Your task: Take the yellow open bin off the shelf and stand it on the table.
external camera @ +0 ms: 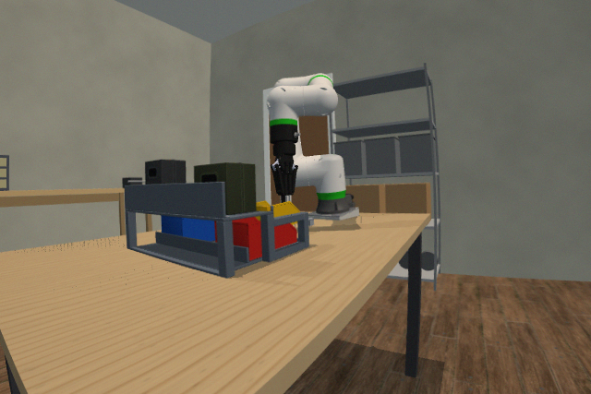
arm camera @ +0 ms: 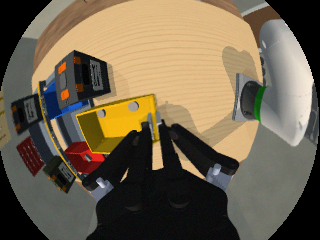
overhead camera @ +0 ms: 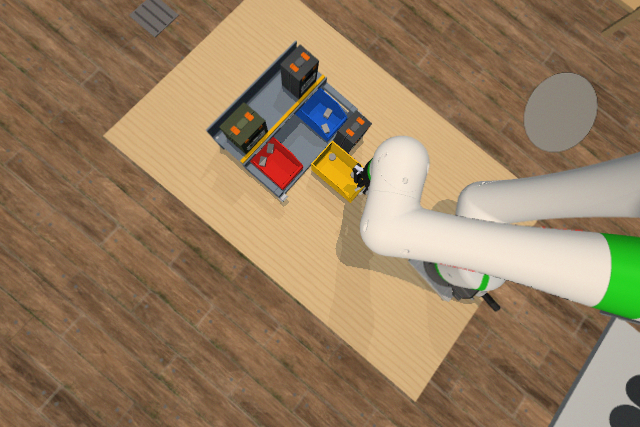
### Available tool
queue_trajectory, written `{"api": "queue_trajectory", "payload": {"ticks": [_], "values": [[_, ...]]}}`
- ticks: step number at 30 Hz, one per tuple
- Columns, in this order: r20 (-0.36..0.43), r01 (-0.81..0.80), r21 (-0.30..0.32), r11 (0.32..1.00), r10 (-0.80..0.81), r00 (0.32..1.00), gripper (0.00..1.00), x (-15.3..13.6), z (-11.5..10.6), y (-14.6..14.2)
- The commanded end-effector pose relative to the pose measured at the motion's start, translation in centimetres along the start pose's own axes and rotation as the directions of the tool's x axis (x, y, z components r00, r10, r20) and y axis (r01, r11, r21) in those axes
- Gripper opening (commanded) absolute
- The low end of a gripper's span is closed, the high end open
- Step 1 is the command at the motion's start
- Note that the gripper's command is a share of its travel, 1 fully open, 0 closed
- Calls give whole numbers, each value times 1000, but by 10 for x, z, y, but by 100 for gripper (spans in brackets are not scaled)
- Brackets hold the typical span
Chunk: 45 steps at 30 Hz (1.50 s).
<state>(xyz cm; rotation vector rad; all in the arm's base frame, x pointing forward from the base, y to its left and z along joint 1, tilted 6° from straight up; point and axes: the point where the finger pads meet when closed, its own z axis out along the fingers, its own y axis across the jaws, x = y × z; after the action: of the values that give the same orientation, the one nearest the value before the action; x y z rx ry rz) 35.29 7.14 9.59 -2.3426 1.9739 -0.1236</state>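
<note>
Left of the gripper stood the shelf with the red bin and blue bin level. The yellow bin hung directly beneath the fingers, which pinched its near wall, clear of the shelf front. To do well, it seemed best to keep the bin level, lower straight onto bare table top, then release. No readable writing showed anywhere.
</note>
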Motion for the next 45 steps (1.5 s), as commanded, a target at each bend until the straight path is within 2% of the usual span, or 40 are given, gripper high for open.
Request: {"api": "queue_trajectory", "payload": {"ticks": [1,45], "values": [[0,0,1,1000,0,1000,0,0,4,0],[0,0,1,1000,0,1000,0,0,23,0]]}}
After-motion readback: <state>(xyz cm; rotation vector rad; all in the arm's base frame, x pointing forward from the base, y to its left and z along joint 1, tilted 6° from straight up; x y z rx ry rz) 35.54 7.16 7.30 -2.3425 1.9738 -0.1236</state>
